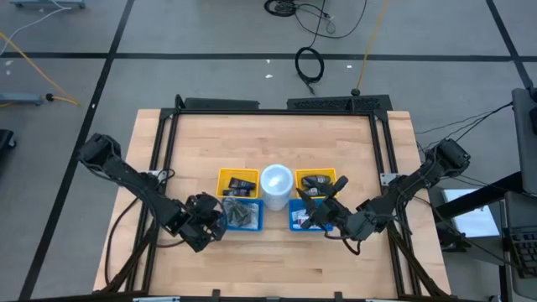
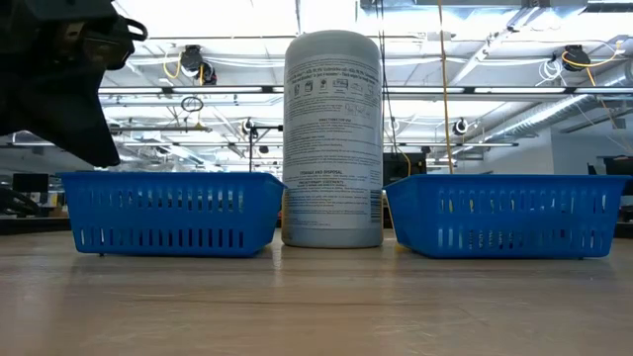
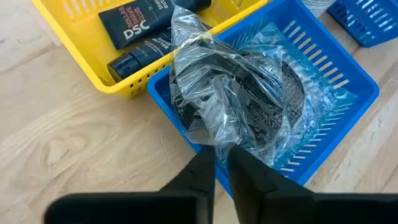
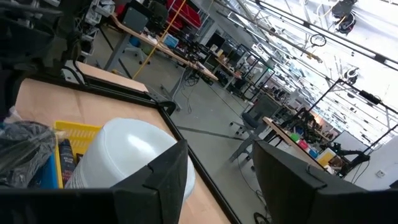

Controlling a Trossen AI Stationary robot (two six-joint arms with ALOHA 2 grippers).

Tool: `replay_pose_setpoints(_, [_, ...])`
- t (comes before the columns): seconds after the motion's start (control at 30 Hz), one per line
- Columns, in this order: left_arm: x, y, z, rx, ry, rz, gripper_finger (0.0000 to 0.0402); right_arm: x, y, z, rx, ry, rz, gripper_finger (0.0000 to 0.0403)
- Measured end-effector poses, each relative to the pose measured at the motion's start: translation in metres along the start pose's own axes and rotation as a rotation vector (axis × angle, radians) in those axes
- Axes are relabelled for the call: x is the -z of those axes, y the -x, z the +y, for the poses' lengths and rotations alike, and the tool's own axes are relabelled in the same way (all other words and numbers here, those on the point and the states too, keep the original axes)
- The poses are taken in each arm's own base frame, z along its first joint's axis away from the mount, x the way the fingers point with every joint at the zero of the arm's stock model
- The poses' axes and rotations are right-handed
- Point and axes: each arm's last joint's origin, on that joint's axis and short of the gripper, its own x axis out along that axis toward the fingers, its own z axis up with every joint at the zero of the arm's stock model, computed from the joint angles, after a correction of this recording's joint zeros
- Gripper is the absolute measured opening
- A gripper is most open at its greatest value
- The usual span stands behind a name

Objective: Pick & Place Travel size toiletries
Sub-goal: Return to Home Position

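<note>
White tubes show in the right blue basket. My left gripper (image 3: 221, 163) stands at the near left corner of the left blue basket (image 1: 241, 216), shut on a clear bag of dark mesh-like items (image 3: 249, 93) that lies in that basket. It shows as a dark mass (image 2: 59, 79) in the low view. My right gripper (image 4: 221, 171) is open and touches nothing. It hovers over the right blue basket (image 1: 299, 220), pointing toward the white canister (image 4: 124, 152). My left gripper pinches the clear bag by a bunched edge of its plastic (image 3: 219, 138) between the two fingertips (image 3: 202, 168), coming from the basket's near left side and slanting down. The bag's bulk rests in the blue basket (image 3: 336, 93). The held edge rises over the basket's rim.
A tall white canister (image 1: 276, 180) stands between the baskets. Behind the blue baskets are two yellow ones: the left (image 1: 237, 180) holds black tubes marked DSC (image 3: 134, 28), the right (image 1: 317, 179) holds dark objects. Bare wooden tabletop (image 1: 268, 260) lies toward the near edge.
</note>
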Motion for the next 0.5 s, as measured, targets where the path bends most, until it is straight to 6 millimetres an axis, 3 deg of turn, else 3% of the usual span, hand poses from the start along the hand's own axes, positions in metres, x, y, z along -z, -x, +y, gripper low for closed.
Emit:
replay_pose_setpoints(0.17, [0.0, 0.0, -0.001, 0.007, -0.011, -0.001, 0.0004, 0.001, 0.0, 0.0, -0.001, 0.01, 0.002, 0.0172])
replay_pose_setpoints(0.5, [-0.005, 0.011, 0.0, 0.043, -0.006, -0.041, 0.001, 0.001, 0.0, 0.0, -0.001, 0.003, 0.002, 0.0171])
